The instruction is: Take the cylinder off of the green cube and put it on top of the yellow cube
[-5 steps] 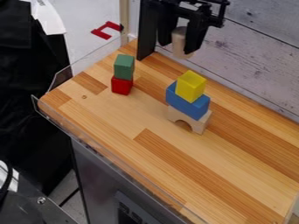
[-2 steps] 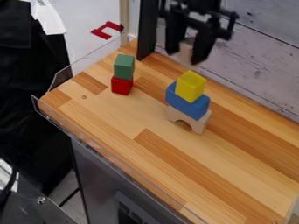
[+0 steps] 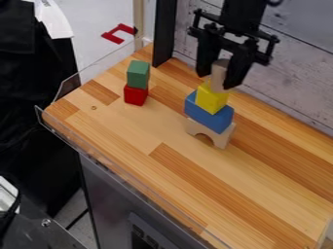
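Wooden counter (image 3: 130,131), cylinder (image 3: 219,78) between jaws.

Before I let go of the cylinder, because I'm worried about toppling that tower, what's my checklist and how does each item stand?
1. Cylinder off the green cube: ok.
2. Cylinder held upright in the end effector: ok, roughly upright.
3. Yellow cube resting on the blue block: ok.
4. Blue block supported by the wooden arch: ok.
5. Cylinder's base touching the yellow cube's top: cannot tell from this angle.
6. Cylinder centred over the yellow cube: cannot tell from this single view.
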`<action>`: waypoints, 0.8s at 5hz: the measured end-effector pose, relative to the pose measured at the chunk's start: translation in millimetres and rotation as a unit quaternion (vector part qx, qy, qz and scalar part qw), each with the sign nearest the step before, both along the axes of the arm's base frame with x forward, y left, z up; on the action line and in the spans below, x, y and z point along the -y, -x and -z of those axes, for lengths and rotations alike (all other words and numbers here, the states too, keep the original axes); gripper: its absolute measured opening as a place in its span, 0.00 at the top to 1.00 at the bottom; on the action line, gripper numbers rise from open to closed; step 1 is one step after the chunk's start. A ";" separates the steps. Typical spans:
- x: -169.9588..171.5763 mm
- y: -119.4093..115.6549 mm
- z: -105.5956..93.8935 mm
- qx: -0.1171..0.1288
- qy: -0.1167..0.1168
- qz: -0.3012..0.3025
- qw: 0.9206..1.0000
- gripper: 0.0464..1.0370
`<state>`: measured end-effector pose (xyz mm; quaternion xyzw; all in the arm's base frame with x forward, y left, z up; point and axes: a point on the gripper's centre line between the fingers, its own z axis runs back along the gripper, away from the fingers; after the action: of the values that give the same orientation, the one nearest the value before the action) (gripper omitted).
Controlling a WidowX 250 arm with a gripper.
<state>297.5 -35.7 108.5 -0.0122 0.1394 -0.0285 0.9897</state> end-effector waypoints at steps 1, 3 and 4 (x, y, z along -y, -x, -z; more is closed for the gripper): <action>-0.6 -0.3 0.5 0.000 0.000 -0.005 1.000 0.51; -8.0 -1.3 0.6 0.001 -0.003 -0.016 1.000 0.51; -13.9 -3.5 0.7 0.006 -0.004 -0.024 1.000 0.51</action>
<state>301.0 -21.8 107.8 -0.0112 0.1329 -0.0041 0.9911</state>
